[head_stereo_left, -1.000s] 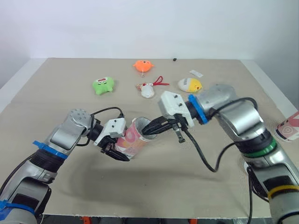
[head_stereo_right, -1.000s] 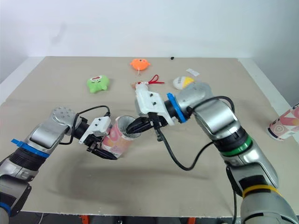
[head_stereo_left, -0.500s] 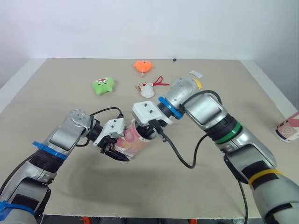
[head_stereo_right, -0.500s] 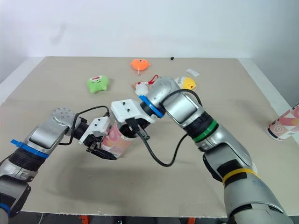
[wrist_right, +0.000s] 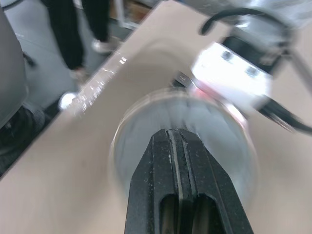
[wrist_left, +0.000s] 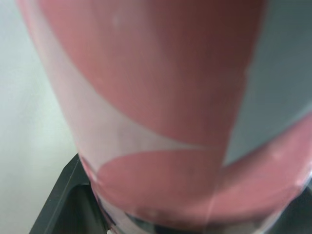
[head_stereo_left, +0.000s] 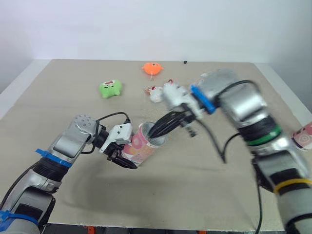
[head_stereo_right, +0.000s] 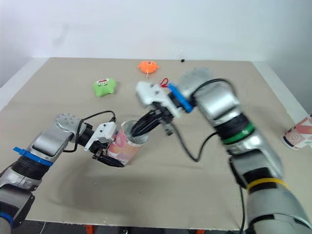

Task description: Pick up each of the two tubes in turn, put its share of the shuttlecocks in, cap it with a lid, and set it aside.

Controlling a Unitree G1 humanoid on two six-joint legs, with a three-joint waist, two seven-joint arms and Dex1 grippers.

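Left hand [head_stereo_left: 122, 158] clamped on tilted tube [head_stereo_left: 142, 145], right hand [head_stereo_left: 155, 132] pinched together at its rim

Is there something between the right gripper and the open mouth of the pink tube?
Nothing visible: the right gripper, jaws shut, is at the mouth of the tube held by the left gripper.

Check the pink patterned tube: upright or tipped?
Tipped. The pink patterned tube, in the left claw, leans its open mouth toward the right claw.

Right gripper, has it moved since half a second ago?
Yes. The right gripper has pulled back from the pink-and-white tube, toward the far side of the beige table; its fingers still reach the mouth.
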